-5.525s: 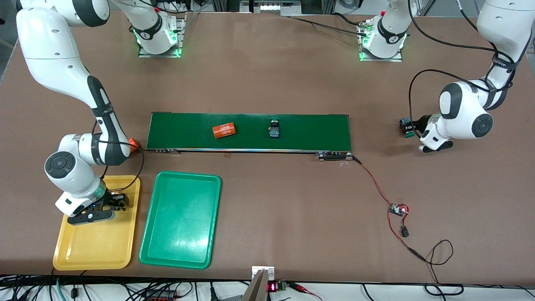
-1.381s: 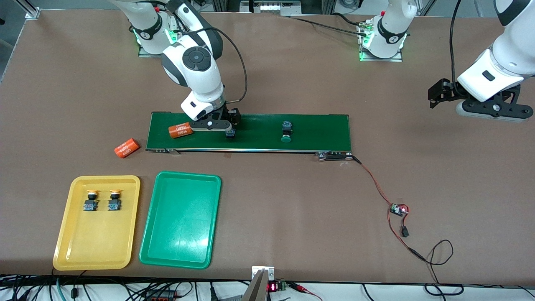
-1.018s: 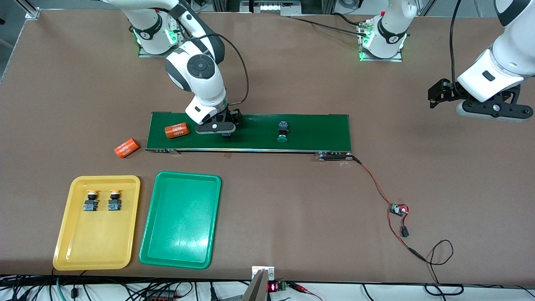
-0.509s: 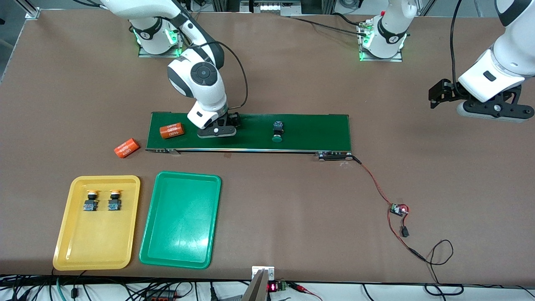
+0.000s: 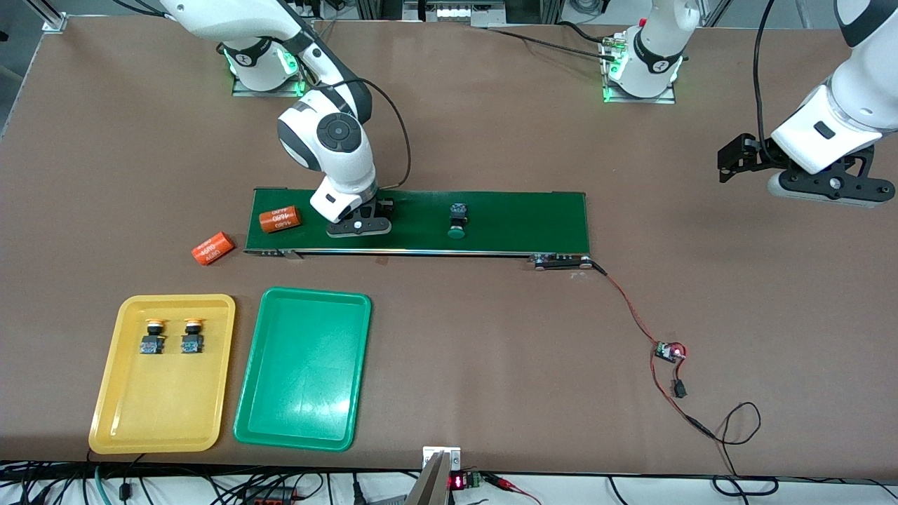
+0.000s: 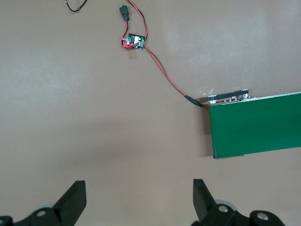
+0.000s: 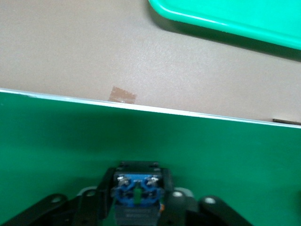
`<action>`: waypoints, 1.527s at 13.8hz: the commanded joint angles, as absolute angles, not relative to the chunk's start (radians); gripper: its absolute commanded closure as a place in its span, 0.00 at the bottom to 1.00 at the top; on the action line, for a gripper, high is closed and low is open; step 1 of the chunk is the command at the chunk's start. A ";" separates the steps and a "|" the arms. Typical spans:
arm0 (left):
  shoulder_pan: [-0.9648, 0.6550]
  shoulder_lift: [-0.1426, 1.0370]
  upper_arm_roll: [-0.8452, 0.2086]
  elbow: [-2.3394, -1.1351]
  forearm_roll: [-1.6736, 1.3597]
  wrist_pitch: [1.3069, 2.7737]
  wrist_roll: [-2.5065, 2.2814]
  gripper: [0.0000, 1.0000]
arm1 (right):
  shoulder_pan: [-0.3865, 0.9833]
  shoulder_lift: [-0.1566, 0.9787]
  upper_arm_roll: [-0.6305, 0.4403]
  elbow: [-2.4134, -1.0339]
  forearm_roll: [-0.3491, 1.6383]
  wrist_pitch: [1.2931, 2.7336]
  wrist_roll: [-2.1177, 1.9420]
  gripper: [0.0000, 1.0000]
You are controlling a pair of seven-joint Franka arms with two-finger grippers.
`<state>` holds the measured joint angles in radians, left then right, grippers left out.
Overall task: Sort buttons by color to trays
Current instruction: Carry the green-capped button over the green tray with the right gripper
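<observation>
While over belt [image 5: 421,221], right gripper [image 5: 359,226] around button [image 7: 137,195].

Both arms are glossy white with dark grey joint bands and round grey caps. Black cables loop along them. Their bases glow green at the frame's top. The right gripper [image 5: 359,226] and left gripper [image 6: 138,200] are matte black.

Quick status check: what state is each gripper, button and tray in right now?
Right gripper: shut on a button, over the conveyor belt.
Left gripper: open, empty, waiting above the table.
Green button: lying on the belt.
Yellow buttons: in the yellow tray.
Green tray: empty.
</observation>
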<state>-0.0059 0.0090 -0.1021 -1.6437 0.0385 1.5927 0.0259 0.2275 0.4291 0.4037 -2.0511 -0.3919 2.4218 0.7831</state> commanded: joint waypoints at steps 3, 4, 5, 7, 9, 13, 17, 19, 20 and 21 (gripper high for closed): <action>0.015 0.025 -0.100 -1.609 0.018 1.571 0.040 0.00 | 0.196 0.384 0.387 -1.991 -0.388 2.364 0.765 0.86; 0.015 0.025 -0.100 -1.609 0.018 1.569 0.040 0.00 | 0.195 0.382 0.387 -1.950 -0.388 2.321 0.762 0.86; 0.017 0.025 -0.100 -1.609 0.018 1.569 0.041 0.00 | 0.181 0.383 0.384 -1.904 -0.387 2.288 0.755 0.86; 0.017 0.025 -0.098 -1.611 0.018 1.569 0.041 0.00 | 0.153 0.396 0.361 -1.833 -0.358 2.275 0.683 0.86; 0.017 0.025 -0.100 -1.609 0.018 1.569 0.041 0.00 | 0.152 0.434 0.295 -1.771 -0.353 2.275 0.596 0.86; 0.020 0.028 -0.098 -1.611 0.018 1.572 0.041 0.00 | 0.153 0.553 0.210 -1.637 -0.362 2.284 0.468 0.86; 0.034 0.028 -0.100 -1.611 0.017 1.571 0.043 0.00 | 0.163 0.687 0.155 -1.531 -0.368 2.348 0.437 0.86; 0.040 0.040 -0.100 -1.597 0.017 1.575 0.058 0.00 | 0.164 0.731 0.140 -1.531 -0.370 2.428 0.437 0.84; 0.047 0.044 -0.100 -1.592 0.017 1.574 0.066 0.00 | 0.167 0.751 0.135 -1.528 -0.368 2.436 0.443 0.80; 0.049 0.044 -0.100 -1.592 0.017 1.572 0.071 0.00 | 0.173 0.770 0.130 -1.517 -0.370 2.439 0.446 0.77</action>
<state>0.0347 0.0206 -0.0985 -1.6363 0.0357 1.5927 0.0323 0.1527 0.7277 0.1482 -1.5625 -0.3710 2.4305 0.4522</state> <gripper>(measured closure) 0.000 0.595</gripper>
